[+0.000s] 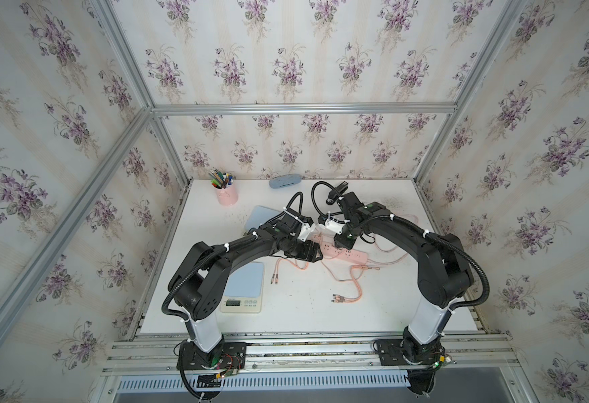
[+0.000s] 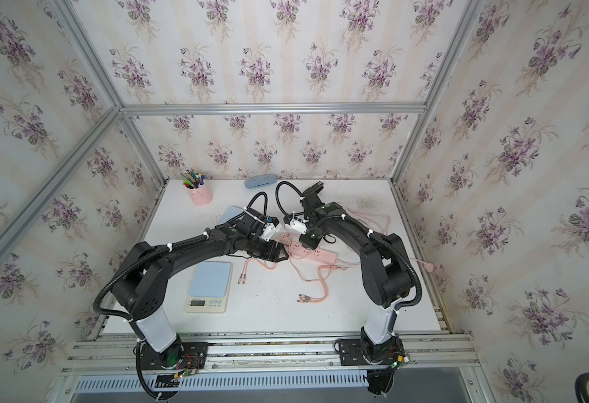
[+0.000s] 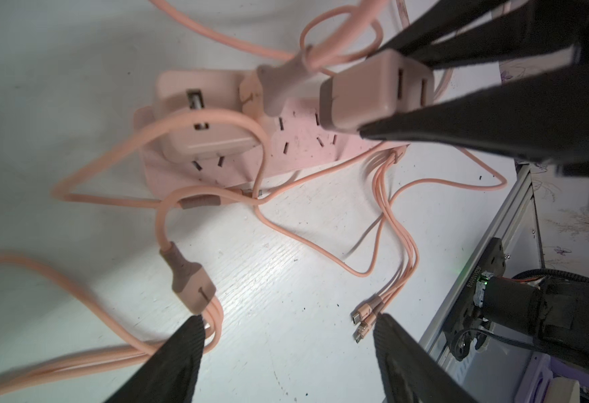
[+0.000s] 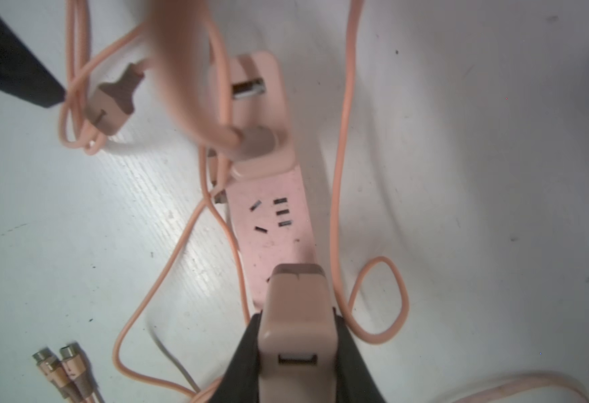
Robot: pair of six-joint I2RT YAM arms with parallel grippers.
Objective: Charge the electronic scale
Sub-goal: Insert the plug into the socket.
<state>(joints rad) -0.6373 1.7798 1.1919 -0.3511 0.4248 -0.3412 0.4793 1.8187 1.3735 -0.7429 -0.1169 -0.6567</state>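
Adapter (image 4: 296, 296) boxy, matte pink | right gripper (image 4: 296, 335) clamped on it | left gripper (image 3: 286, 319) apart over rubbery cable (image 3: 190, 282)

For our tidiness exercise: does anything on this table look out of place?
Yes: pink cables sprawl in tangled loops over and around the strip, their plug ends lying loose, apart from the scale.

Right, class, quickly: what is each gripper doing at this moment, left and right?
Left gripper: open, gripping nothing.
Right gripper: closed on the pink charger adapter.
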